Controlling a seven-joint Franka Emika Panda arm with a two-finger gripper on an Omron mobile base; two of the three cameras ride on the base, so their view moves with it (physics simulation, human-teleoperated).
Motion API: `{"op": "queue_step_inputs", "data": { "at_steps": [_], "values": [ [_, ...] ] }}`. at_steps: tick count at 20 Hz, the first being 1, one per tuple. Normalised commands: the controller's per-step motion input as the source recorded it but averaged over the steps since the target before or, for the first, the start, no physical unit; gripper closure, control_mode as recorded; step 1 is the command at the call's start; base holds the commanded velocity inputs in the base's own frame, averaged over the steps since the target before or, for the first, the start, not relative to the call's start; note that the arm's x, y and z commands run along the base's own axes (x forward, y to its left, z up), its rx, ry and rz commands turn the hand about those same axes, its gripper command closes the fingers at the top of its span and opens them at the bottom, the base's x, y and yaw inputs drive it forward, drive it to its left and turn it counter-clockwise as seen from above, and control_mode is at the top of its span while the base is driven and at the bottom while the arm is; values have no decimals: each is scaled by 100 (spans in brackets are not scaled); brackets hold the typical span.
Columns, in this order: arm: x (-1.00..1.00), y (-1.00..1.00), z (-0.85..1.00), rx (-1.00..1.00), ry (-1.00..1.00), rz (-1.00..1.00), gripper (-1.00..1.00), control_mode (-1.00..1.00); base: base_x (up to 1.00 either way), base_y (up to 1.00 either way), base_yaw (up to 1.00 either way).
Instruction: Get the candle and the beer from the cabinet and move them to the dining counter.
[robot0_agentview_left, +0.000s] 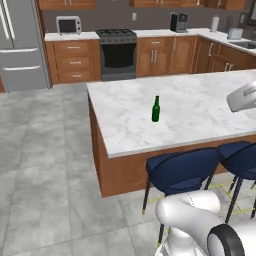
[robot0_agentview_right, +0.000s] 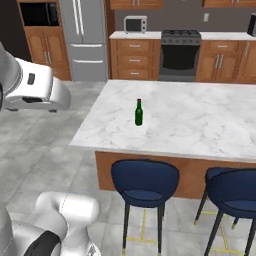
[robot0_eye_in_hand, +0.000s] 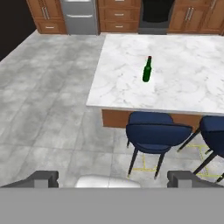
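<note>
The beer (robot0_agentview_left: 156, 109) (robot0_agentview_right: 138, 112) (robot0_eye_in_hand: 147, 70), a slim dark green bottle with a red cap, stands upright on the dining counter (robot0_agentview_left: 200, 115) (robot0_agentview_right: 200, 120) (robot0_eye_in_hand: 192, 83), near its left end. In the hand view my gripper (robot0_eye_in_hand: 113, 179) hangs open, high above the floor on the stool side of the island, well short of the bottle, with nothing between its dark fingertips (robot0_eye_in_hand: 43, 177). The candle is out of view.
Navy stools (robot0_agentview_left: 182, 170) (robot0_agentview_right: 145, 182) (robot0_eye_in_hand: 157, 133) stand along the near side of the island. Behind it are the range (robot0_agentview_left: 118, 52), the low drawer units (robot0_agentview_left: 72, 60), a fridge (robot0_agentview_right: 84, 35) and a microwave (robot0_agentview_left: 68, 24). Bare grey tile floor (robot0_agentview_left: 45, 150) lies to the left.
</note>
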Motion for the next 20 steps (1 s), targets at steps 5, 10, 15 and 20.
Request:
{"op": "queue_step_inputs", "data": {
  "at_steps": [5,10,15,20],
  "values": [
    [0,0,0,0,0,0,-100,100,-10,100,-10],
    [0,0,0,0,0,0,-100,100,32,100,-6],
    [0,0,0,0,0,0,-100,100,74,100,-1],
    [0,0,0,0,0,0,-100,100,100,100,0]
  ]
}}
